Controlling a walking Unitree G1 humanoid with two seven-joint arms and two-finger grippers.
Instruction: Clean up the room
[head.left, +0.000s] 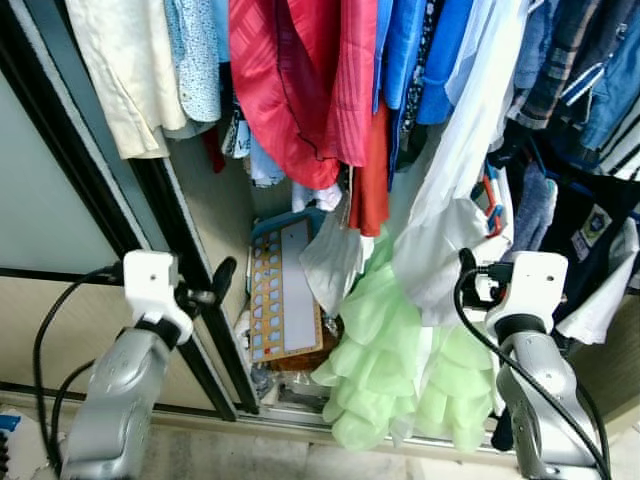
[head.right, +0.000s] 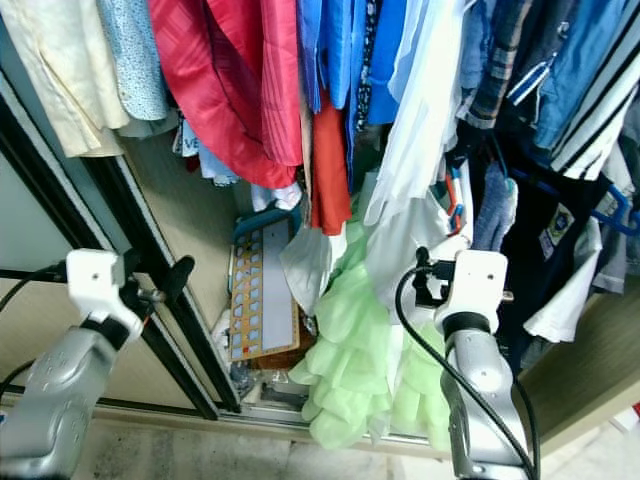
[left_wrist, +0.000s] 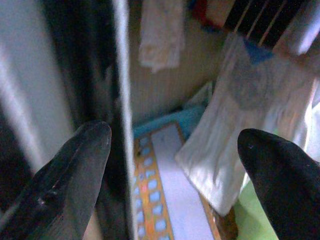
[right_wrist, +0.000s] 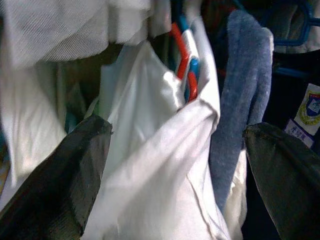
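Crimson, blue and cream clothes hang packed along the top of an open wardrobe (head.left: 200, 215), whose dark sliding door frame (head.left: 150, 210) runs down the left side. A red shirt (head.left: 300, 80) hangs left of centre, blue shirts (head.left: 415, 60) beside it to the right, and a cream shirt (head.left: 125, 70) far left. A long white garment (head.left: 455, 190) drops from the rail right of centre, its lower folds lying over a pale green ruffled dress (head.left: 385, 360) that reaches the wardrobe floor. Dark garments fill the right side; one carries a small crest badge (right_wrist: 311, 106), its writing too small to read. At the bottom, left of the green dress, a board with rows of round holes (head.left: 280, 290) leans upright against a teal item. A red and blue hanger (right_wrist: 186, 60) shows by the white garment.

Right gripper (right_wrist: 175, 175) has its fingers wide apart with the white garment's cloth lying between them, not clamped. Left gripper (left_wrist: 175, 165) is also spread wide and holds nothing; it sits near the door frame, with the holed board just beyond it.
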